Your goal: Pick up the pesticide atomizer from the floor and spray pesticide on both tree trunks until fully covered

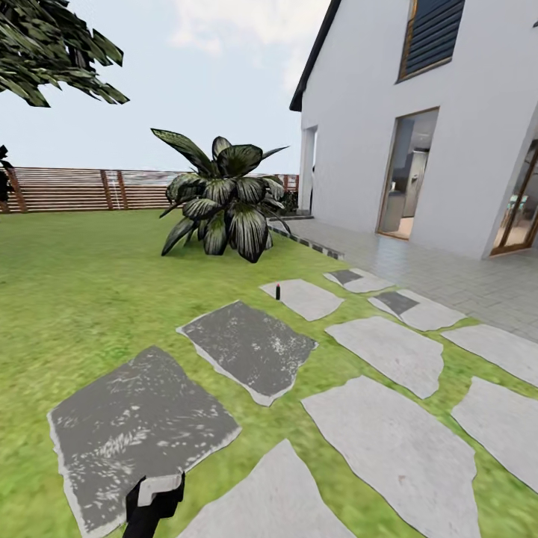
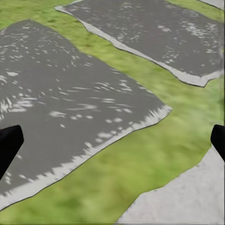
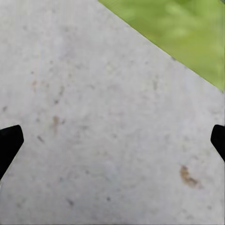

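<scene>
Out on the wide green grass lawn (image 1: pixel 90 284) of the garden, a path of flat irregular grey stepping stones (image 1: pixel 250 347) runs across the grass towards the white-walled house (image 1: pixel 463 149) with its tall glass doors. On one of the paler slabs farther along the path stands a very small dark upright object (image 1: pixel 278 291), well apart from the robot; it looks like the pesticide atomizer, though it is too small to make out any detail. Beyond it grows a low broad-leaved dark green plant (image 1: pixel 224 202), and behind that the brown horizontal-slat wooden fence (image 1: pixel 90 188) closes off the lawn. Dark leafy branches (image 1: pixel 52 48) hang into the upper corner (no trunk to be seen beneath them).

At the bottom edge of the head view a black arm part with a light grey cap (image 1: pixel 153 501) pokes in over the nearest dark stone.

The left gripper (image 2: pixel 112 143) hangs above the dark mottled slab (image 2: pixel 61 103) and the grass strip beside it, its black fingertips (image 2: pixel 8 143) spread wide with nothing between them. The right gripper (image 3: pixel 112 143) hovers over a pale speckled stone (image 3: pixel 93 117), fingers equally wide apart and empty.
</scene>
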